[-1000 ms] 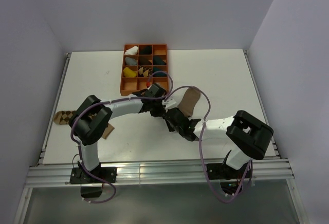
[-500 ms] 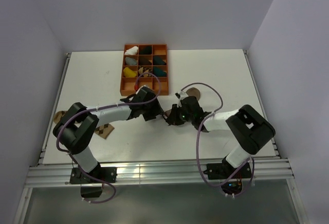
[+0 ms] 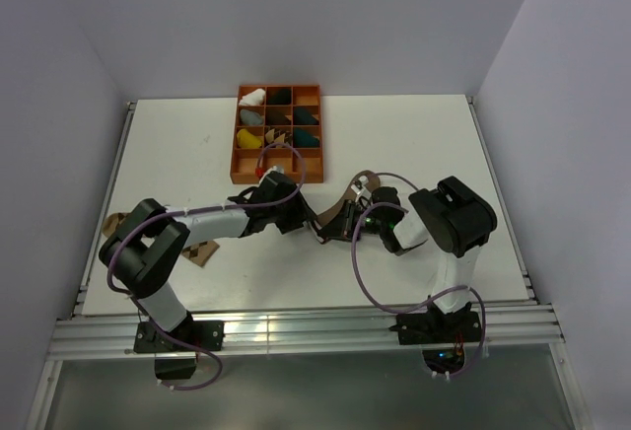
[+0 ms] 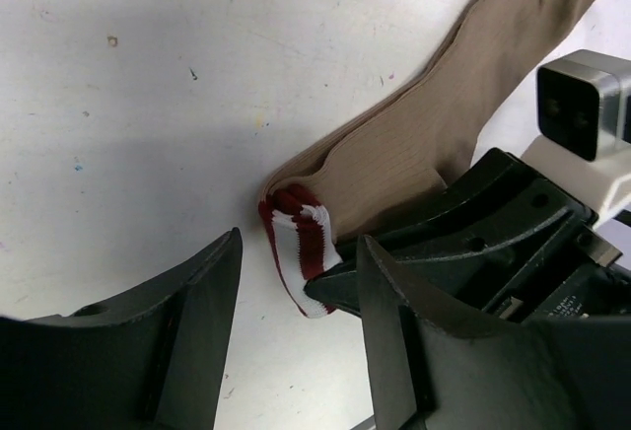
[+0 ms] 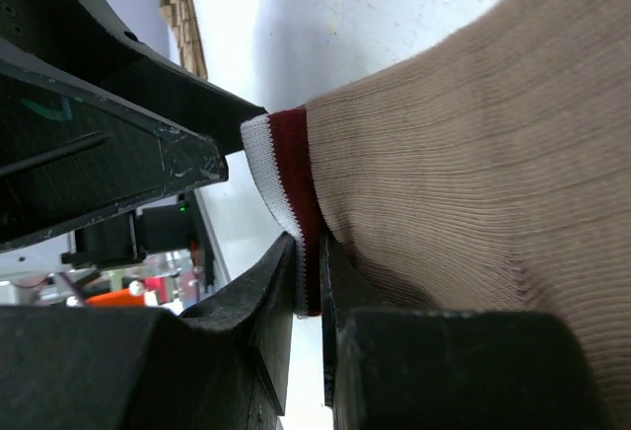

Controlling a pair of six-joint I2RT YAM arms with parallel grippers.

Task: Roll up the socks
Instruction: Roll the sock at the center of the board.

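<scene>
The plain tan sock (image 4: 434, 124) lies on the white table, its red-and-white striped cuff (image 4: 299, 252) lifted a little. My right gripper (image 5: 308, 270) is shut on that cuff (image 5: 286, 169), with the tan sock (image 5: 473, 134) spreading away behind it. My left gripper (image 4: 296, 322) stands open around the cuff without touching it. From above, the left gripper (image 3: 302, 211) and right gripper (image 3: 331, 230) meet at the table's middle, next to the tan sock (image 3: 354, 194). The argyle sock (image 3: 114, 223) lies at the left edge, partly hidden under the left arm.
An orange divided tray (image 3: 246, 167) with several sock bundles stands at the back, just behind the left gripper. Purple cables loop over both arms. The right arm's elbow (image 3: 454, 215) is folded close in beside the tan sock.
My left gripper has opened and let go of the cuff, drawing back slightly to the left. The right arm has folded in toward the middle, still holding the cuff.
</scene>
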